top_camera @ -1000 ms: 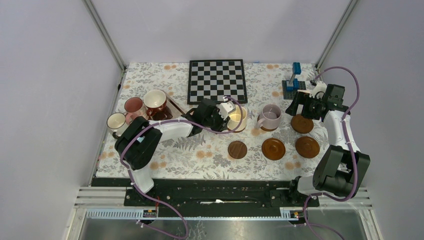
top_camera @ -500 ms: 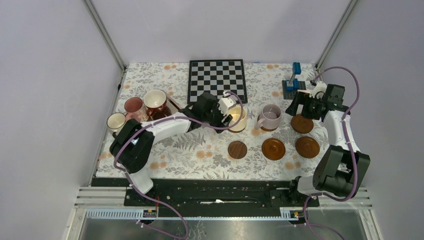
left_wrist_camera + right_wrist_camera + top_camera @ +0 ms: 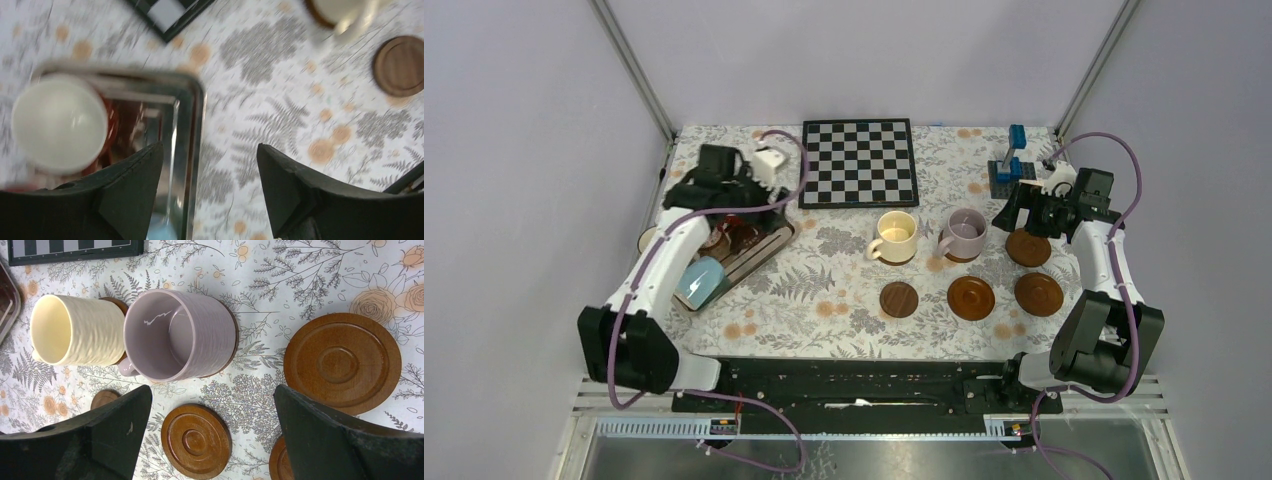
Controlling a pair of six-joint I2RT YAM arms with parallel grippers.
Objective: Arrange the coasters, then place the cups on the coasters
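Observation:
A cream-yellow cup [image 3: 895, 237] and a lilac cup [image 3: 964, 235] each stand on a coaster mid-table. Empty coasters lie in front and to the right: a small dark one [image 3: 899, 299] and three wider ones [image 3: 971, 297], [image 3: 1038, 293], [image 3: 1028, 247]. My left gripper [image 3: 729, 200] hangs open and empty over the metal tray [image 3: 769, 245]. In the blurred left wrist view a dark red cup [image 3: 59, 122] sits left of the tray rim [image 3: 196, 125]. A light blue cup [image 3: 701, 282] lies on the tray. My right gripper [image 3: 212, 390] is open above a coaster [image 3: 196, 440].
A chessboard [image 3: 859, 160] lies at the back centre. A blue block stand [image 3: 1009, 160] is at the back right, close behind the right gripper. A white cup [image 3: 652, 240] peeks out beside the left arm near the table's left edge.
My left gripper opened off the cream-yellow cup, left it on its coaster, and swung left and back to hang over the tray. The right arm has not moved.

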